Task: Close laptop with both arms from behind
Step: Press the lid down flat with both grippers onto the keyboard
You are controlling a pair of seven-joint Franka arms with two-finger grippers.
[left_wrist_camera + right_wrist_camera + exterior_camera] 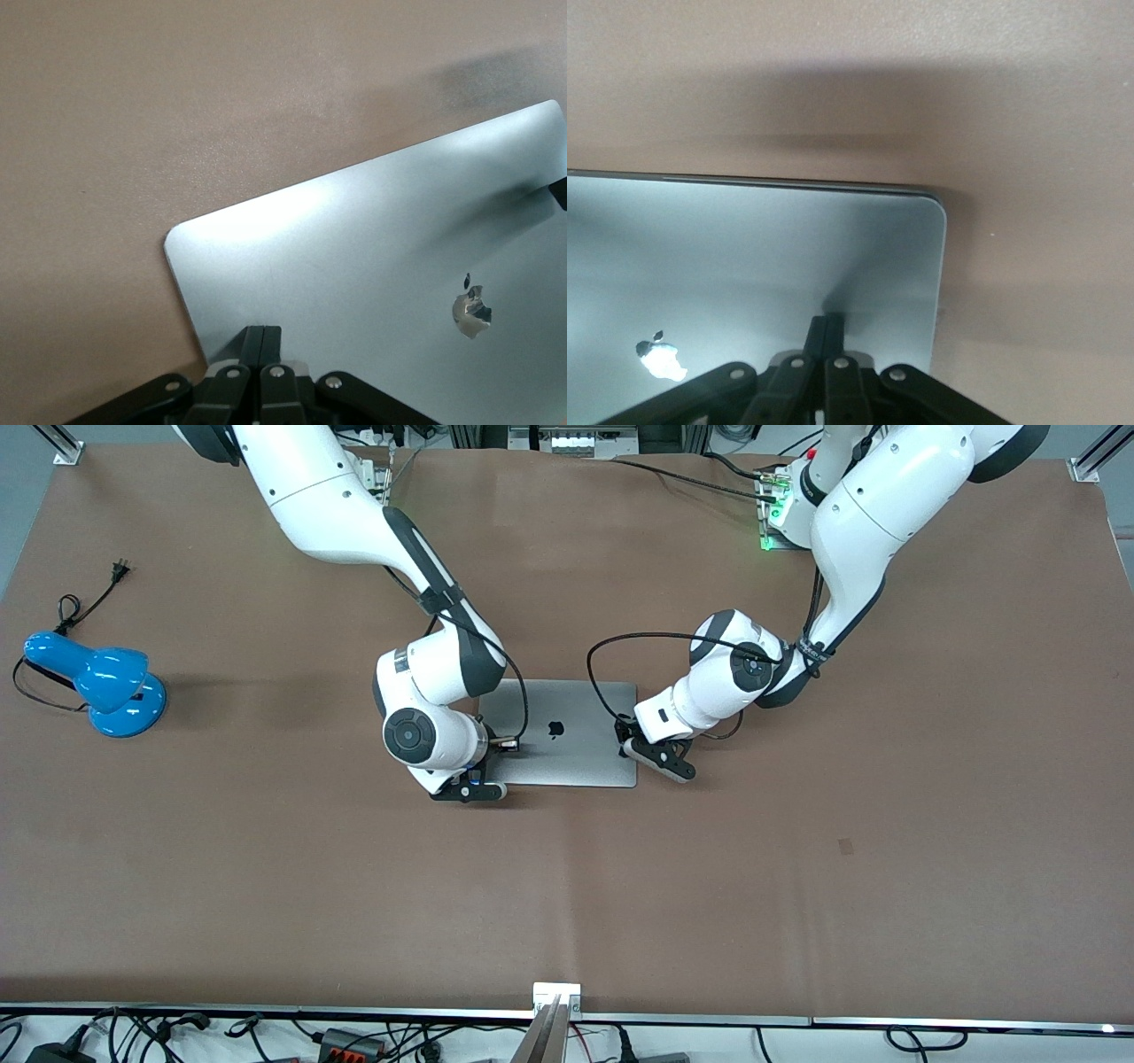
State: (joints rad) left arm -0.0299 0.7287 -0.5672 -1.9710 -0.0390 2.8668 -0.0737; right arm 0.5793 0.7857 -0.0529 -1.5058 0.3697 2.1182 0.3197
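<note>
Now we see laptop (567, 733) flat, lid down, frame centre on bench (266, 886) | left pincer (263, 341), right pincer (826, 329) pinched together, empty, tips on lid | stiff, slick, scratch-prone; press edges gently.

Smooth matt metal laptop (567, 735) lid; matt brown table (266, 886) covering.

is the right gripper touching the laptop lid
Touching: the right wrist view shows the right gripper with shut fingertips pressed on the laptop lid, no gap.
</note>
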